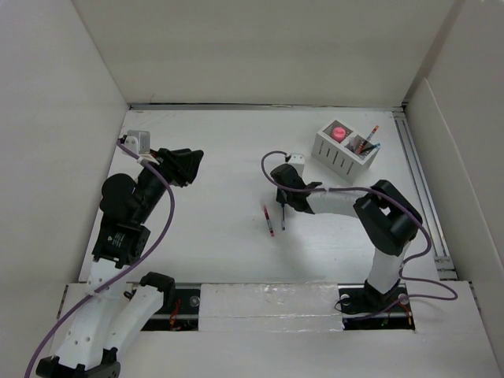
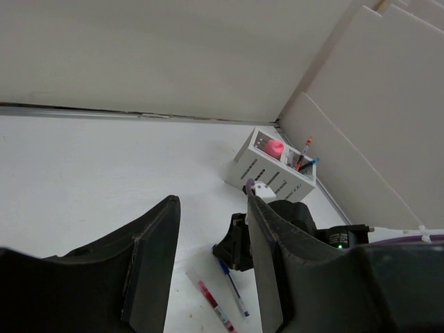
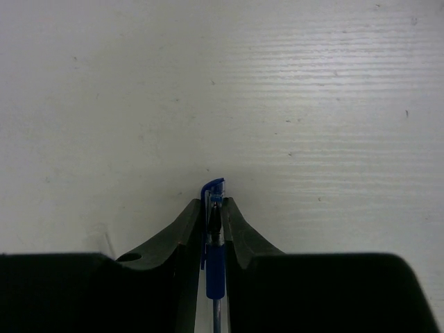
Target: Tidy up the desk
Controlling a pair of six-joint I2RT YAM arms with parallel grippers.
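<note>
As I checked the feeds, the right gripper (image 3: 214,202) was pinched shut on a blue pen (image 3: 215,274), clip end poking just past the fingertips, over bare desk (image 3: 312,104). I couldn't tell if the pen was lifted or touching. A red pen (image 1: 270,221) lay just beside it on the left, near mid-desk. The left gripper (image 2: 211,201) hovered off the desk at far left, fingers (image 2: 152,263) a bit apart, nothing between them. The organizer (image 1: 346,150) stood at far right, near the rail (image 1: 421,197), with a pink item (image 1: 339,131) in one slot and pens (image 1: 367,143) in the next. The desk was the white top under both arms, walled on three sides.
</note>
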